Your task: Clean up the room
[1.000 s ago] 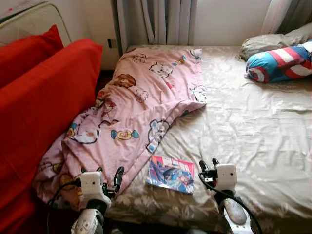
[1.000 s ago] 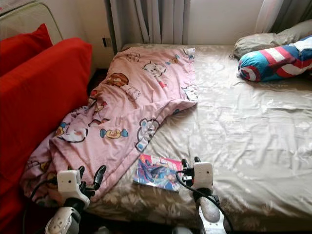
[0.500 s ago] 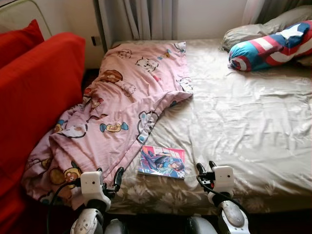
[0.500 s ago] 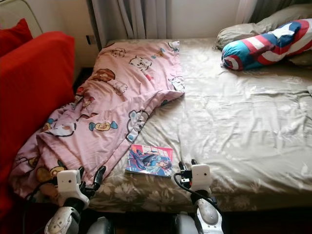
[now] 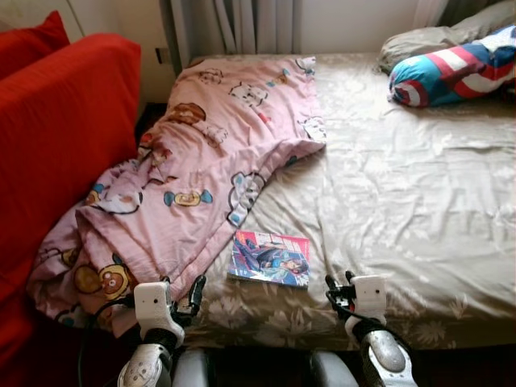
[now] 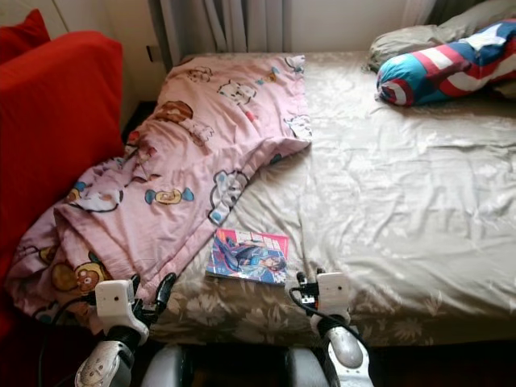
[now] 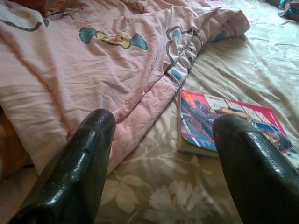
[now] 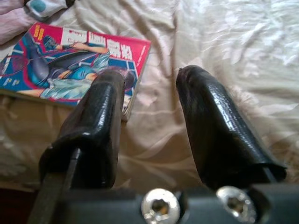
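Right wrist view: your right gripper [image 8: 149, 112], parted and empty (like the left gripper [image 7: 163, 158]), nears the comic book [image 8: 70, 65]; grasp it next.

Both arms reach forward, low and level. The left tool [image 5: 184, 292] has its fingers spread wide, empty. The right tool [image 5: 339, 285] is also parted, holding nothing.

Home bedroom. Am looking down at wide bed with wrinkled beige floral sheet [image 5: 403, 201]. Pink cartoon-print quilt [image 5: 201, 169] lying rumpled across bed's left side, spilling over edge. Grey pillow [image 5: 427, 40] and blue-red-white striped bolster cushion [image 5: 451, 72] resting at far right. Red fabric sofa [image 5: 56, 145] standing beside bed. Grey curtains [image 5: 242, 24] hanging behind.
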`<state>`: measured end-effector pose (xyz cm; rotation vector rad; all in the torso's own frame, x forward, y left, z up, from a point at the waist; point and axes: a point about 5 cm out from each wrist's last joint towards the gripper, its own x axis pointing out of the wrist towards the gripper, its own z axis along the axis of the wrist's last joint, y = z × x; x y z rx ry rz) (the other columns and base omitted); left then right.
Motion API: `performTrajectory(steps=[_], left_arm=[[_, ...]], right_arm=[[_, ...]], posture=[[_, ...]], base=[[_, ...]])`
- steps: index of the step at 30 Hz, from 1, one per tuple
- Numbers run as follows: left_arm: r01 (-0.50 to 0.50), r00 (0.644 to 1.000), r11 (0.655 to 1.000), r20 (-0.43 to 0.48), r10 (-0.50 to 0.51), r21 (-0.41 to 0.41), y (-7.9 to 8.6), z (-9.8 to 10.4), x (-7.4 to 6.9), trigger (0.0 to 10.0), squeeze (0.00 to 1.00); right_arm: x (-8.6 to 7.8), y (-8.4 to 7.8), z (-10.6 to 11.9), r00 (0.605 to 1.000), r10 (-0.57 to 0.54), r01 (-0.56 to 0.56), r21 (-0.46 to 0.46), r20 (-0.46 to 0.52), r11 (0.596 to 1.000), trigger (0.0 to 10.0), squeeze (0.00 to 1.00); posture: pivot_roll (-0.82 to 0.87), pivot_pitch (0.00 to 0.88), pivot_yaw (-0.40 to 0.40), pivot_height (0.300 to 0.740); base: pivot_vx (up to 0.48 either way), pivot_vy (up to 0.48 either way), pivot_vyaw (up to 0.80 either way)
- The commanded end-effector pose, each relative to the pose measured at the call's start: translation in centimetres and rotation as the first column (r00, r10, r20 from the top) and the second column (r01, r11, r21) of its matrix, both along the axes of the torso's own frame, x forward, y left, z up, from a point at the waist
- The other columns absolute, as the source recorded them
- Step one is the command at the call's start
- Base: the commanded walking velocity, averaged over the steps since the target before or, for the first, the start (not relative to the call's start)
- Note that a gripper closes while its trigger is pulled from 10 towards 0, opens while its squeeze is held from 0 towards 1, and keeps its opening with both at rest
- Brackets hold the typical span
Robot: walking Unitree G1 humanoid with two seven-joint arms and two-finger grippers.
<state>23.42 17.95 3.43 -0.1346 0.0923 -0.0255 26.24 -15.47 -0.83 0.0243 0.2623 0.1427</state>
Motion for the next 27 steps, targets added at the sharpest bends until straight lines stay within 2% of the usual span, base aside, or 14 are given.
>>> performTrajectory(steps=[1, 4, 9, 16, 24, 27], left_arm=[[-0.001, 1.0, 1.0, -0.014, 0.001, -0.005, 0.2, -0.4, -0.2, 10.0, 0.0], [0.005, 1.0, 1.0, -0.02, -0.005, -0.005, 0.3, -0.6, -0.1, 10.0, 0.0], [0.012, 1.0, 1.0, -0.029, -0.012, -0.006, 0.1, -0.9, 0.1, 10.0, 0.0], [0.022, 0.999, 1.0, -0.032, -0.022, -0.007, -0.2, -0.8, 0.1, 10.0, 0.0], [0.019, 1.0, 1.0, -0.025, -0.019, -0.008, -0.3, -0.6, 0.1, 10.0, 0.0], [0.017, 1.0, 1.0, -0.022, -0.017, -0.007, -0.4, -0.5, 0.2, 10.0, 0.0]], right_arm=[[0.1, 0.1, 0.1, 1.0, 0.004, -0.004, 0.0, 0.011, 1.0, 10.0, 0.0], [0.0, 0.6, 0.2, 0.999, 0.029, -0.028, -0.014, 0.021, 1.0, 10.0, 0.0], [-0.2, 0.9, 0.2, 0.999, 0.039, -0.039, -0.001, 0.036, 0.999, 10.0, 0.0], [-0.4, 0.8, 0.0, 0.999, 0.026, -0.027, 0.014, 0.033, 1.0, 10.0, 0.0], [0.0, 1.0, 0.4, 0.997, 0.06, -0.06, -0.004, 0.048, 0.998, 10.0, 0.0], [0.0, 1.1, 0.5, 0.996, 0.069, -0.068, -0.01, 0.049, 0.998, 10.0, 0.0]], posture=[[-0.07, 0.097, 0.03, 0.606], [-0.07, 0.093, 0.032, 0.606], [-0.07, 0.089, 0.033, 0.606], [-0.07, 0.102, 0.03, 0.606], [-0.07, 0.106, 0.029, 0.606], [-0.07, 0.109, 0.028, 0.606]], base=[[0.0, 0.0, 0.0], [0.0, 0.0, 0.0], [0.0, 0.0, 0.74], [0.0, 0.0, 0.0], [0.0, 0.0, 0.0], [0.0, 0.0, 0.8]])
